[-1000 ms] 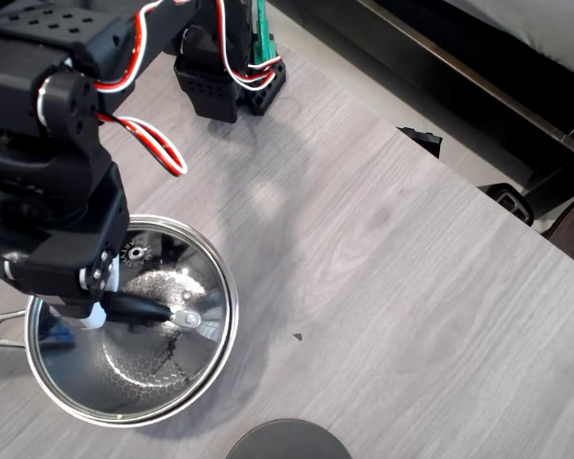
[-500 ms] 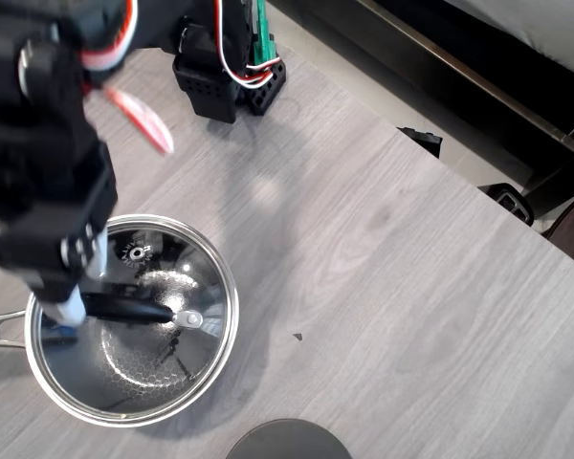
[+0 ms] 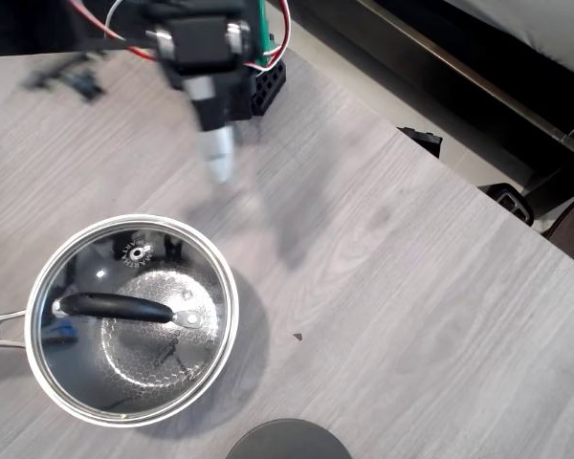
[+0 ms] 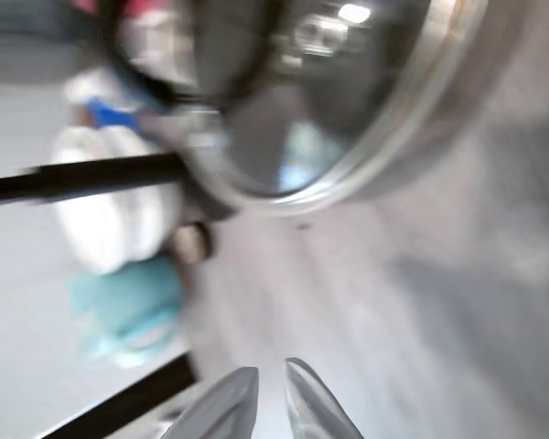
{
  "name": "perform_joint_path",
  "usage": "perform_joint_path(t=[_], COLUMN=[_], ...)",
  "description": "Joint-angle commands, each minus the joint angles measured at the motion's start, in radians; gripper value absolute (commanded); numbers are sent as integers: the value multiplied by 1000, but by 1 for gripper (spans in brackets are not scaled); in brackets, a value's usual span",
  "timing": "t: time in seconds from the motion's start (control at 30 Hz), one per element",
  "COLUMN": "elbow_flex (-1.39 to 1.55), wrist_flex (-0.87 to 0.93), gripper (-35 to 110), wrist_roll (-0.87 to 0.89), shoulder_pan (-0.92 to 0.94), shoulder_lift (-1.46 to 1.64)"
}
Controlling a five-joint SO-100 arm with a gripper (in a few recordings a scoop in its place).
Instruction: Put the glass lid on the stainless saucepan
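- The glass lid sat level on the stainless saucepan at the lower left of the overhead view, steel rim matching the pan's rim all round.
- Its black bar handle lay across the middle; the honeycomb interior showed through the glass.
- The pan's long handle ran off the left edge.
- The gripper was well apart from the lid, above the grey wood-grain table near the arm's base, motion-blurred.
- In the wrist view, the gripper held nothing, its fingertips nearly together with a narrow gap; the lid appeared blurred above.
- A dark disc lay at the bottom edge.
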Motion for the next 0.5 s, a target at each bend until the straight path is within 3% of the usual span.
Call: perform_joint_path(t=[0.0, 0.27, 0.47], elbow_flex=[236, 548, 695], wrist_flex=[-75, -81, -120], gripper=[0, 0, 0], wrist_roll=[9, 2, 8], shoulder_pan=[-11, 18, 61], shoulder_lift=[143, 456, 456])
